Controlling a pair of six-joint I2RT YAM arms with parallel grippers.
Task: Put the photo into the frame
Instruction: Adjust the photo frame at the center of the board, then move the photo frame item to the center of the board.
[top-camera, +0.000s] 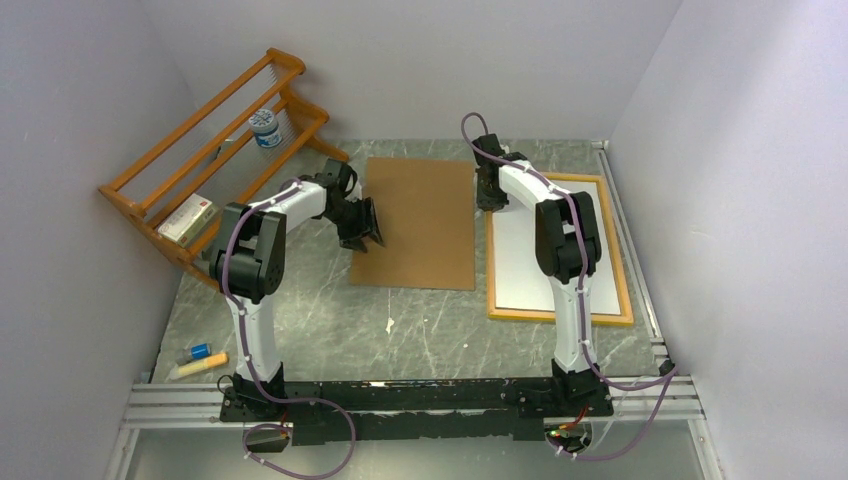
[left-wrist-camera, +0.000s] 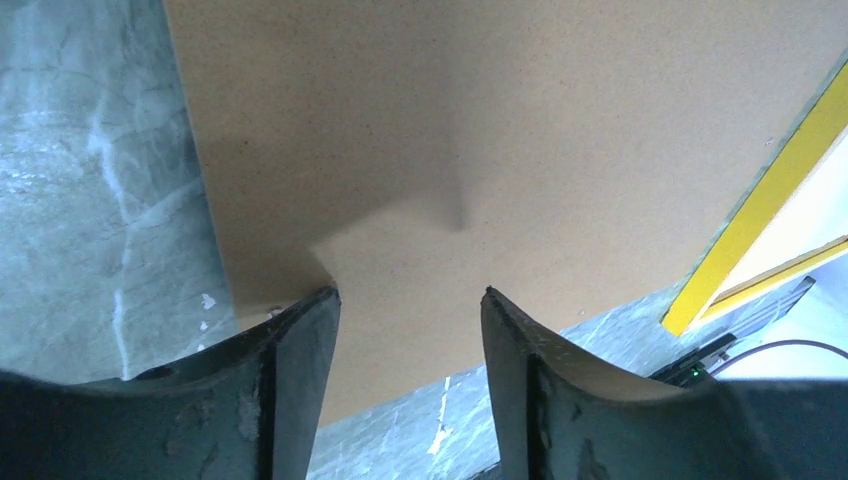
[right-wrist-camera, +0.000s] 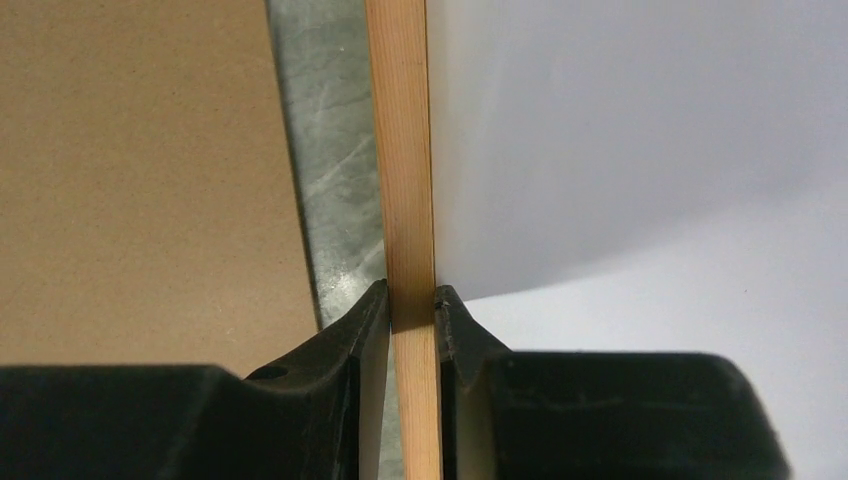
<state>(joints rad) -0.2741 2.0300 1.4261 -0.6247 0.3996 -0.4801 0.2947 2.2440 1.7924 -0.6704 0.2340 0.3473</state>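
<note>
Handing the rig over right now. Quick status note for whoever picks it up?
Left gripper: open, holding nothing, at the left edge of the hardboard panel.
Right gripper: shut on the left rail of the frame.
The frame lies flat on the table, wood back up, right of the panel, with a gap between them.
Photo: apparently already in the frame, white back up; the print side is not visible.
Left to do: confirm the photo is seated. The panel is not yet on the frame.

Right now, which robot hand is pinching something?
The right gripper: it squeezes the frame on its wooden edge. The left gripper hangs open over the brown board.
</note>
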